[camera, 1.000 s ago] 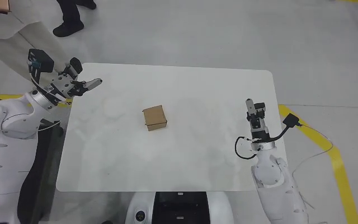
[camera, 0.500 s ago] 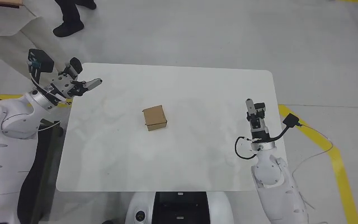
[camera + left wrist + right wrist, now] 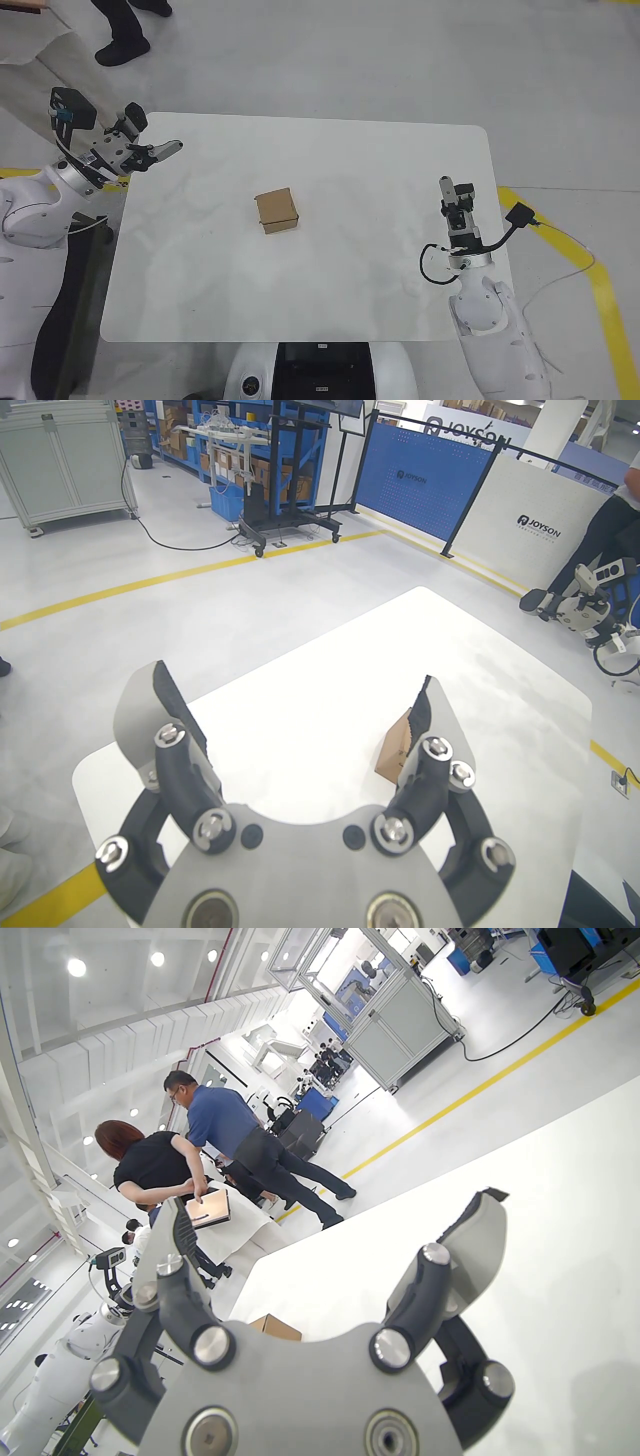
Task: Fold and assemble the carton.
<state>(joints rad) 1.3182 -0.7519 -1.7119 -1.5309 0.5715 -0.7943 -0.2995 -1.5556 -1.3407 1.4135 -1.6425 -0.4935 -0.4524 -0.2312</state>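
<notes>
From the top view nothing has shifted over the last second: the carton (image 3: pixel 276 210) lies where it lay, and both my arms have kept still, so I judge that no fold is under way and the task waits on my next approach. The carton stands square and boxed-looking on the white table (image 3: pixel 330 290). Whether its upper flaps are fully tucked I cannot tell from above. My left gripper (image 3: pixel 155 135) hangs well apart from the carton, out on its far-left side over the table's corner, and my right gripper (image 3: pixel 455 185) is well apart on the carton's other side, close to the table's edge there. Bare tabletop runs all round the carton, so either arm has open room to come in, and the carton is far from any edge it could slide off. In the left wrist view my left gripper (image 3: pixel 294 672) has its jaws spread wide with nothing between them, and the carton (image 3: pixel 392 750) shows past one finger, partly hidden by it, with the rounded table (image 3: pixel 500 680) corners beyond. In the right wrist view my right gripper (image 3: pixel 333 1198) is likewise spread wide and empty; a corner of the carton (image 3: pixel 275 1325) peeps up behind the gripper's base plate, apart from both fingers, and the table (image 3: pixel 550 1228) edge runs slantwise behind it
</notes>
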